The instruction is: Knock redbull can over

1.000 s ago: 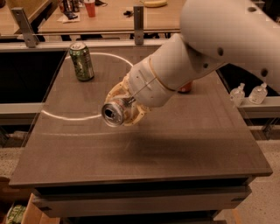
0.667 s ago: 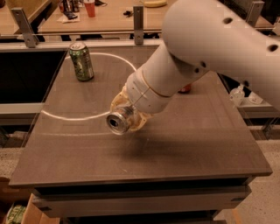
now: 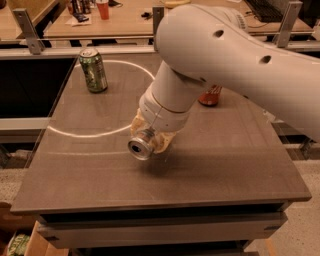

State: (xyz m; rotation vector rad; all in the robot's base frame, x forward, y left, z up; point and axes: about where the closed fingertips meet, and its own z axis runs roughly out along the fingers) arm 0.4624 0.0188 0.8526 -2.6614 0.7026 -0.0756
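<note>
Found the gripper (image 3: 148, 141) low over the middle of the table (image 3: 225, 165), at the end of the thick white arm (image 3: 225, 55) reaching down from the upper right. Saw it clamped on the silver can (image 3: 141, 148), with tan fingers (image 3: 167, 141) pressed to either side. Noted the silver can tipped onto its side within that grip, with its round silver top turned toward the camera and the lower left, and its body running back between the fingers and mostly hidden by them (no blue showing from this angle). Could not tell whether the silver can touched the tabletop or hung just above it. Marked a dark shadow on the surface directly beneath and a little to the right. Placed gripper and silver can close to the front right stretch of the thin white ring (image 3: 90, 134) drawn on the table.

Spotted the green can (image 3: 93, 70) standing upright at the back left, well apart from the gripper. Made out the red can (image 3: 211, 95) upright behind the arm, partly hidden by it, off to the gripper's back right. Glimpsed a wooden desk (image 3: 130, 22) beyond the table, with a red cup (image 3: 103, 9) on it.
</note>
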